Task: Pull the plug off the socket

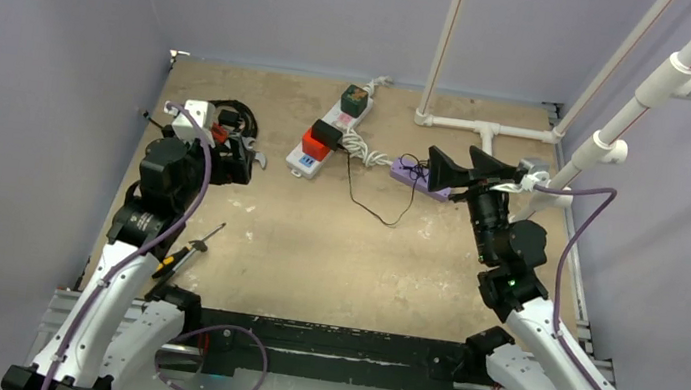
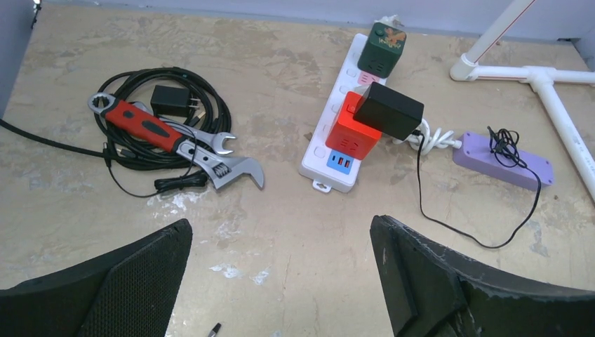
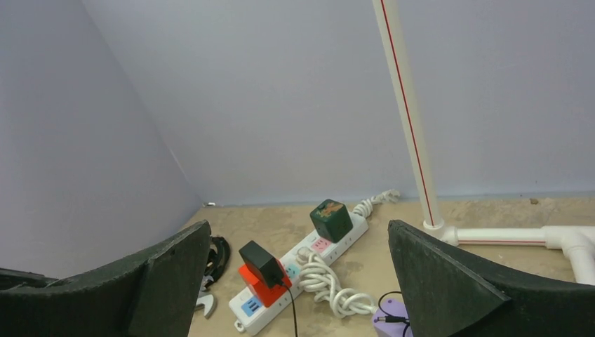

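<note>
The socket, a long white power strip (image 1: 344, 116) (image 2: 319, 151) (image 3: 261, 317), lies at the back of the table. A black plug (image 1: 326, 133) (image 2: 388, 111) (image 3: 261, 262) with a thin black cord sits in a red cube adapter (image 2: 351, 133) (image 3: 259, 287) on it. A green cube (image 1: 355, 102) (image 2: 381, 48) (image 3: 331, 219) sits at the strip's far end. A knotted white cord (image 2: 431, 138) (image 3: 330, 284) lies beside it. My left gripper (image 1: 244, 153) (image 2: 281, 225) hangs open left of the strip. My right gripper (image 1: 454, 161) (image 3: 298, 228) is open to its right. Both are empty.
A flat purple bar (image 1: 415, 176) (image 2: 502, 163) lies right of the strip, just below my right gripper. A red-handled wrench (image 2: 172, 137) rests on a coiled black cable (image 2: 210, 105) at the left. White pipes (image 1: 476, 127) stand at the back right. A screwdriver (image 1: 183, 252) lies near the left arm.
</note>
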`<state>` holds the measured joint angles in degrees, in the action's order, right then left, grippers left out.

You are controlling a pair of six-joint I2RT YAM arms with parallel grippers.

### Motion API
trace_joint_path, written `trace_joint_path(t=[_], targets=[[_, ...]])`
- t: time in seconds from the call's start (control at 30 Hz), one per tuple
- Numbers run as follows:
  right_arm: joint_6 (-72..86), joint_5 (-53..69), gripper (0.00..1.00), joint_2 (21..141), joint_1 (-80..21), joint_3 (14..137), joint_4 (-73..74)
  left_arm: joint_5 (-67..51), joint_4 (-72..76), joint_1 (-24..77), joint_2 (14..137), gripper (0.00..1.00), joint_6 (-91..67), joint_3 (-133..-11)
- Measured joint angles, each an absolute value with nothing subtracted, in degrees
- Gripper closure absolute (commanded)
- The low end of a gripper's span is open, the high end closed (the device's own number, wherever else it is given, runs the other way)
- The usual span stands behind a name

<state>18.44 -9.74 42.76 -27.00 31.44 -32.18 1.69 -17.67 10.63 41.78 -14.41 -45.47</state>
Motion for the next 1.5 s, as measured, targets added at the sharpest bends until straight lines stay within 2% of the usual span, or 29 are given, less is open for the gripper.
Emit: trace_joint_path(t=[0.5, 0.93, 1.17, 1.5], targets=[[19.4, -11.5, 0.01, 42.9, -27.0, 31.4, -32.6, 1.7, -17.3, 10.6, 46.0, 0.05, -14.4, -45.5], [20.6, -6.8, 0.01, 49.6, -27.0, 29.5, -39.4, -6.6, -13.7, 13.9, 78.5, 0.07, -15.6, -62.3], [20.3, -4.9, 0.01, 51.9, -27.0, 26.3, -43.6, -13.6, -9.3, 15.7, 87.7, 0.05, -16.6, -64.2], [19.5, -3.1, 0.01, 57.7, -27.0, 26.2, -46.1, -15.2, -2.2, 17.7, 97.5, 0.01, -16.4, -70.8]])
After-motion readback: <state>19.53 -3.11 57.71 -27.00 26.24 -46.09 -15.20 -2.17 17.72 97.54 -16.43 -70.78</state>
